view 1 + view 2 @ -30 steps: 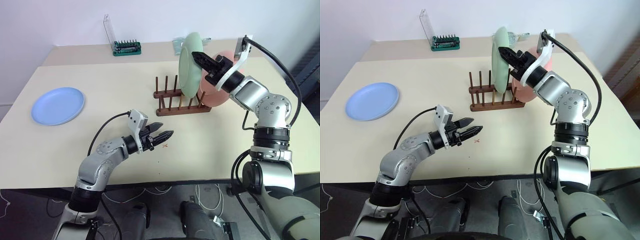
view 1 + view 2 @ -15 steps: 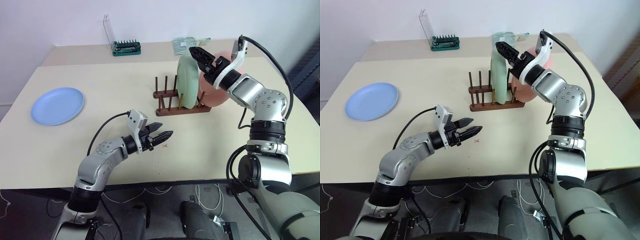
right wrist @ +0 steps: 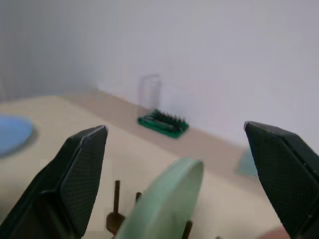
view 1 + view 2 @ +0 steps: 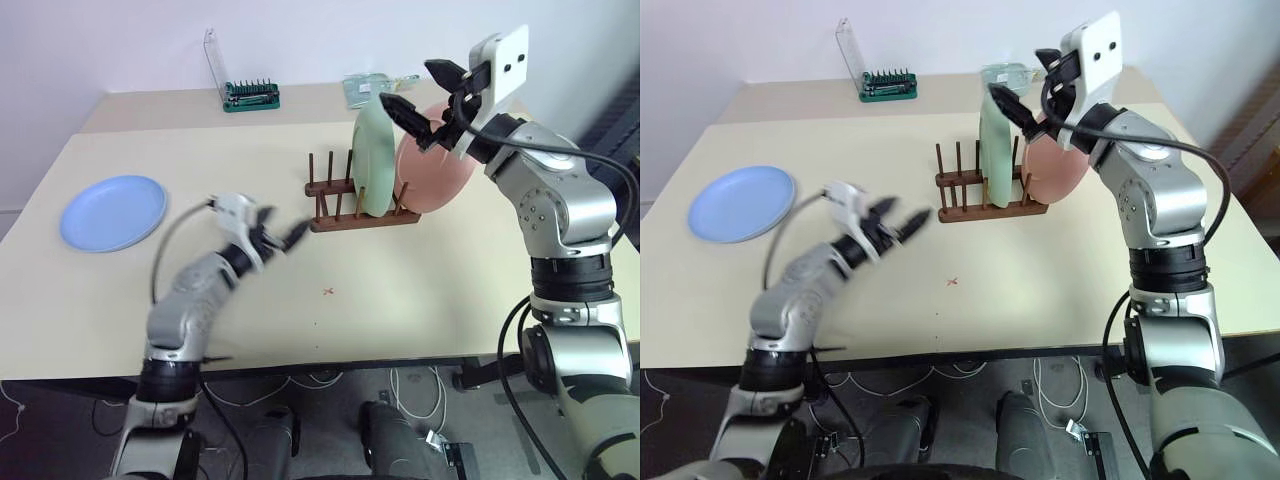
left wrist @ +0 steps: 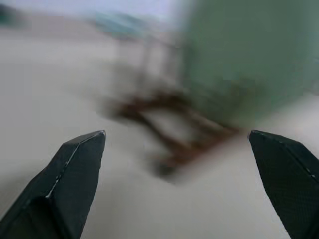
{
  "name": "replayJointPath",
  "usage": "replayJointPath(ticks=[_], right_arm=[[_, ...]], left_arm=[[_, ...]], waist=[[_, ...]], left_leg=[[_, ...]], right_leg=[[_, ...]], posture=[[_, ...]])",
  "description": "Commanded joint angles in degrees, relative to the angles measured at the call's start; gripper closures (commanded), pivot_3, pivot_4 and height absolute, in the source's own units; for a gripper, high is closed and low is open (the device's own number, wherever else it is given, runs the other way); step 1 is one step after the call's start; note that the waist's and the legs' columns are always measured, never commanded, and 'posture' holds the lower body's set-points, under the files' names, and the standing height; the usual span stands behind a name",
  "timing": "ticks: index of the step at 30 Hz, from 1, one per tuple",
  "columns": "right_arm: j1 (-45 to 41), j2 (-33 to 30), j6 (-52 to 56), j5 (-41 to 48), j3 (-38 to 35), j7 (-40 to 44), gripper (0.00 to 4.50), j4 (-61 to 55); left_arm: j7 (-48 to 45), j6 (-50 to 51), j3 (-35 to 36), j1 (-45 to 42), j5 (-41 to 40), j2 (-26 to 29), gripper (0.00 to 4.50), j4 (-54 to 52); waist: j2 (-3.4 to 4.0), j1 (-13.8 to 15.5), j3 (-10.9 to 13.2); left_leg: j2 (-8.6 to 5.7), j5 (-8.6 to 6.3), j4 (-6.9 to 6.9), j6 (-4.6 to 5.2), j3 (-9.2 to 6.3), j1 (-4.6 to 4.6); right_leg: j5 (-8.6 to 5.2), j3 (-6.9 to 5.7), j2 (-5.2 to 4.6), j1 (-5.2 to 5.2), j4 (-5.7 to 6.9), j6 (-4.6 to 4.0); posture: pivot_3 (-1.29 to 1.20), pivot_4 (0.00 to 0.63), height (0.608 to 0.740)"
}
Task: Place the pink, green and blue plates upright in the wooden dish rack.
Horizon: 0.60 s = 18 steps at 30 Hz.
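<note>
In the head views you are seeing the green plate (image 4: pixel 375 160) standing upright in the wooden dish rack (image 4: pixel 352 205), the pink plate (image 4: pixel 437 170) upright just beside it at the rack's right end, and the blue plate (image 4: pixel 112 211) lying flat, well apart to the left. The right gripper (image 4: pixel 425 92) is hovering above the green plate, jaws spread wide and holding nothing. The left gripper (image 4: pixel 275 228) is pointing toward the rack. In the left wrist view its fingers (image 5: pixel 67 174) are standing wide apart, empty; the blurred rack appears to be ahead. In the right wrist view the green rim is sitting between open fingers (image 3: pixel 82 174).

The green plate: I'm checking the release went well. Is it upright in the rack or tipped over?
Upright. The green plate stands on edge between the wooden dish rack's pegs, with the open right gripper above it.
</note>
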Motion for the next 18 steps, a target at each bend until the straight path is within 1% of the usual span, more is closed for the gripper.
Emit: replayJointPath(ticks=[1, 2, 3, 6, 7, 9, 11, 14, 18], right_arm=[[1.17, -0.47, -3.17, -2.54, 4.11, 5.09, 0.00, -8.75], [1.52, -0.39, -3.33, -3.08, 4.51, 5.58, 0.00, -9.41], [2.28, -0.52, -3.83, -4.27, 5.87, 6.52, 0.00, -10.38], [4.48, 0.97, -5.57, -8.88, 10.56, 6.98, 0.00, -10.51], [4.85, 1.81, -5.89, -9.25, 11.25, 7.14, 0.00, -10.47], [5.09, 3.02, -6.36, -9.74, 11.59, 7.50, 0.00, -10.27], [5.11, 3.82, -6.65, -10.22, 11.42, 7.85, 0.00, -9.58], [5.44, 4.29, -7.46, -11.43, 11.37, 8.50, 0.00, -8.62], [5.73, 4.76, -7.90, -12.33, 11.15, 9.08, 0.00, -7.99]], left_arm=[[10.95, -3.94, 10.73, -3.74, 0.96, 1.38, 0.07, 3.77], [12.04, -4.42, 11.59, -4.22, 1.26, 1.53, 0.07, 4.24], [15.13, -4.87, 13.09, -5.06, 2.69, 2.32, 0.07, 5.54], [31.54, -4.00, 21.32, -7.90, 7.75, 6.32, 0.07, 11.87], [34.75, -3.06, 23.54, -8.13, 7.79, 6.99, 0.07, 12.72], [38.02, -0.63, 26.14, -8.44, 6.58, 7.35, 0.07, 13.40], [40.32, 2.17, 28.97, -8.63, 3.52, 5.66, 0.07, 12.01], [41.61, 5.91, 30.71, -8.62, 1.23, 4.77, 0.07, 11.25], [43.15, 9.93, 33.85, -9.64, -3.22, 3.77, 0.07, 12.33]], waist=[[-0.02, -0.17, 0.00], [-0.02, -0.15, -0.01], [-0.03, 0.11, -0.01], [-0.24, 0.47, -0.02], [-0.31, 0.40, -0.03], [-0.32, 0.36, -0.03], [-0.33, 0.84, -0.04], [-0.54, 1.66, -0.06], [-0.63, 1.51, -0.06]], left_leg=[[0.01, 0.00, -0.01, 0.00, 0.00, 0.01], [0.01, 0.00, -0.01, -0.01, 0.00, 0.00], [0.01, 0.00, -0.01, -0.02, -0.01, 0.00], [-0.04, 0.01, 0.04, -0.03, -0.03, -0.01], [-0.04, 0.01, 0.04, -0.03, -0.06, -0.01], [-0.03, 0.01, 0.02, -0.03, -0.04, -0.01], [-0.05, 0.01, 0.03, -0.04, -0.06, -0.03], [-0.11, 0.01, 0.10, -0.04, -0.17, -0.04], [-0.11, 0.01, 0.08, -0.05, -0.18, -0.04]], right_leg=[[0.00, 0.00, 0.02, -0.01, 0.00, 0.00], [0.00, 0.00, 0.01, -0.01, -0.01, 0.01], [0.00, 0.00, 0.01, -0.01, -0.01, 0.01], [0.05, 0.00, -0.02, 0.03, -0.01, 0.07], [0.05, -0.01, -0.01, 0.02, -0.01, 0.07], [0.05, 0.00, -0.01, 0.00, -0.02, 0.07], [0.05, 0.00, -0.03, 0.00, -0.02, 0.08], [0.09, -0.04, -0.05, 0.11, -0.04, 0.13], [0.09, -0.05, -0.04, 0.10, -0.04, 0.13]], posture=[[0.00, 0.150, 0.740], [0.00, 0.150, 0.740], [0.00, 0.150, 0.740], [0.00, 0.150, 0.740], [0.00, 0.150, 0.740], [0.00, 0.150, 0.740], [0.00, 0.150, 0.740], [0.00, 0.150, 0.740], [0.00, 0.150, 0.740]])
